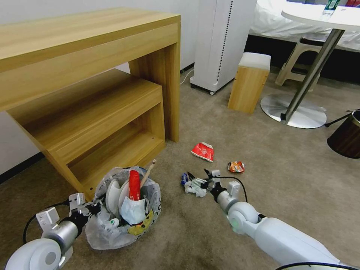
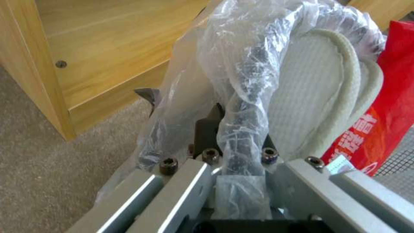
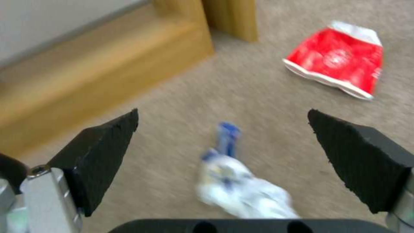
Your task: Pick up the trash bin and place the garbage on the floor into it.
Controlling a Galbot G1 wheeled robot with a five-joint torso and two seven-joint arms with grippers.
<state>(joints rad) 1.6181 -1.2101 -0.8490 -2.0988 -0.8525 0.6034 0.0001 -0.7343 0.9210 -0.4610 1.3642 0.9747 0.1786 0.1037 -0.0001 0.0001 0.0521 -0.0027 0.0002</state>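
Observation:
The trash bin (image 1: 125, 221), lined with a crinkly clear bag, sits low beside the desk and holds white slippers (image 2: 310, 106), a red wrapper (image 1: 134, 184), a wooden stick and a blue mask. My left gripper (image 1: 92, 208) (image 2: 237, 136) is shut on the bin's bag-covered rim. On the beige floor (image 1: 285, 180) lies more garbage: a crumpled blue-and-white piece (image 1: 193, 185) (image 3: 241, 187), a red wrapper (image 1: 203, 151) (image 3: 336, 63) and a small crushed orange can (image 1: 236, 166). My right gripper (image 1: 200, 179) (image 3: 222, 113) hangs open just above the blue-and-white piece, one finger on each side of it.
A wooden desk (image 1: 86, 45) with a low shelf stands at the left, close behind the bin. Farther back are a white appliance (image 1: 221, 41), a wooden stool (image 1: 249, 82) and a round table's metal base (image 1: 294, 108). A dark wood-grain bin (image 1: 347, 137) stands at the right edge.

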